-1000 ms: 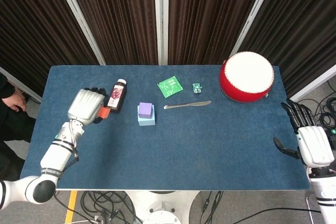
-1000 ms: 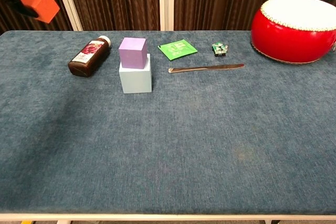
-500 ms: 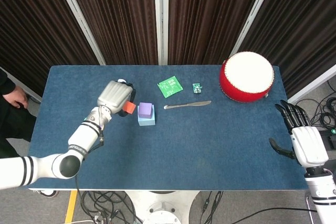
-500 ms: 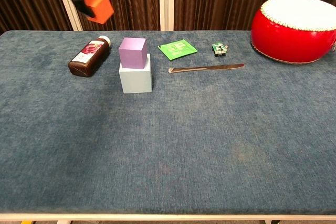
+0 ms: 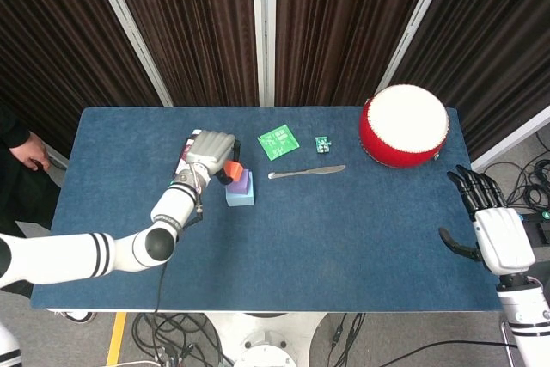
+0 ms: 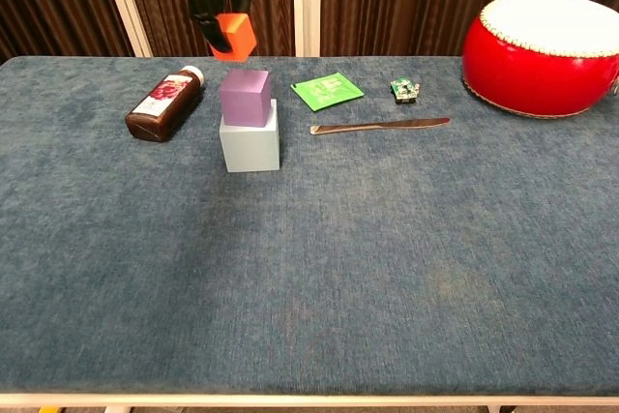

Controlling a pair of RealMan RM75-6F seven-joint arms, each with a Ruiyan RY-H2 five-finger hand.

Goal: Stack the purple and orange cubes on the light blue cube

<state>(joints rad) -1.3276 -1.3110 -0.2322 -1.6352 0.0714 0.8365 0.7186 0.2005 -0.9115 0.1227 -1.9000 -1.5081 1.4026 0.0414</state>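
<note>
The purple cube [image 6: 244, 97] sits on top of the light blue cube [image 6: 250, 145] near the table's left middle. My left hand [image 5: 210, 153] grips the orange cube [image 6: 234, 35] in the air, just above and slightly left of the purple cube, clear of it. In the head view the orange cube [image 5: 230, 168] shows at the hand's fingertips, over the purple cube [image 5: 241, 181]. My right hand [image 5: 494, 228] hovers open off the table's right edge, holding nothing.
A dark sauce bottle [image 6: 164, 103] lies just left of the stack. A green packet [image 6: 327, 91], a small circuit board [image 6: 404, 89] and a metal knife [image 6: 379, 126] lie to the right of it. A red drum [image 6: 542, 51] stands at the far right.
My left hand has carried the orange cube rightward from beyond the bottle to a spot just above the purple cube. The right hand has barely shifted.
</note>
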